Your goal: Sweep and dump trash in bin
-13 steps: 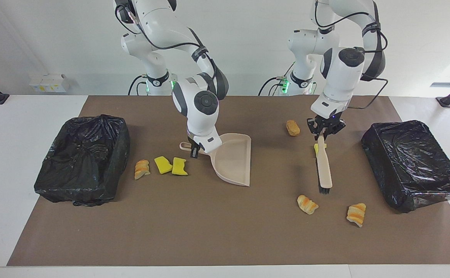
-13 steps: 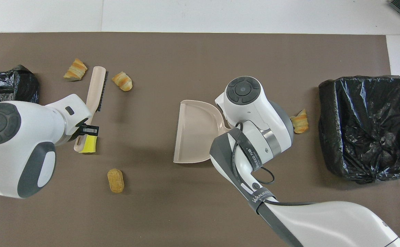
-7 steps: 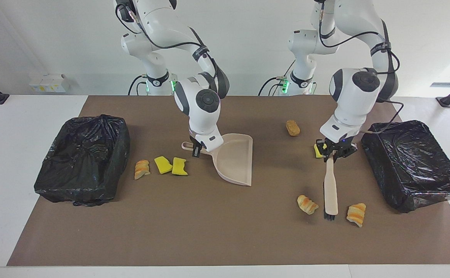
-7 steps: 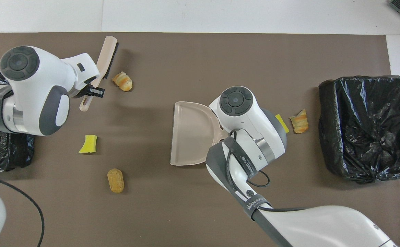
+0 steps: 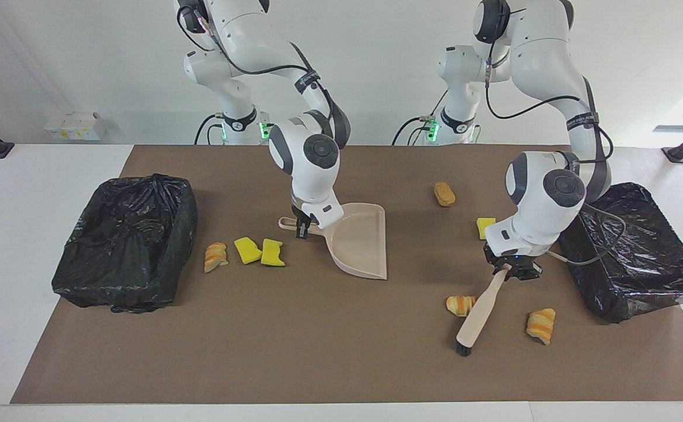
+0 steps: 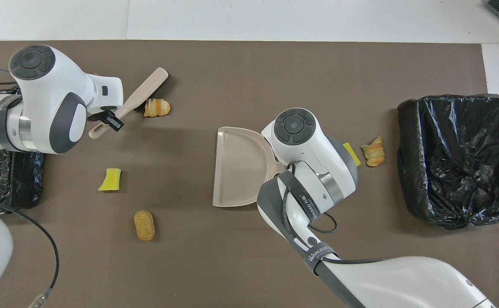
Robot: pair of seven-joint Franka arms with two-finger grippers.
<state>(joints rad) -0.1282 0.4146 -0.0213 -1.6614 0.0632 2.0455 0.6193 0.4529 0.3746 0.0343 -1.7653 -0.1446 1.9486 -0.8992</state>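
- Two views, facing first.
- Left gripper (image 5: 508,271) is clamped on the brush (image 5: 479,310) handle. Brush slants down with bristles on the mat, farther from the robots than a striped lump (image 5: 460,305) that lies just beside its shaft; looks set to drag that lump toward the dustpan (image 5: 360,240).
- Right gripper (image 5: 302,227) is closed on the dustpan handle, pan flat on the mat mid-table, mouth facing the left arm's end, ready to catch, I'd guess.
- Trash: seven pieces, all on the mat, none in either bin (image 5: 125,240). Three sit in a row between that bin and the pan: one striped lump (image 5: 215,257), two yellow sponges (image 5: 248,249).
- Four are at the left arm's end: a second striped lump (image 5: 540,325) near the other bin (image 5: 631,249), a yellow sponge (image 5: 485,227), a plain tan lump (image 5: 444,194) nearest the robots.
- Sponges: bright yellow, wavy-edged. Lumps: tan with orange bands.
- Overhead view.
- Left gripper (image 6: 109,119) grips the brush (image 6: 140,94) near the handle end; the lump (image 6: 156,107) sits just beside the head.
- Right gripper is hidden under its wrist; dustpan (image 6: 239,167) mouth faces the brush.
- Yellow sponge (image 6: 111,179) and tan lump (image 6: 144,224) lie apart, nearer the robots.
- One sponge corner (image 6: 351,153) and a lump (image 6: 373,150) show between the wrist and the bin (image 6: 455,158).
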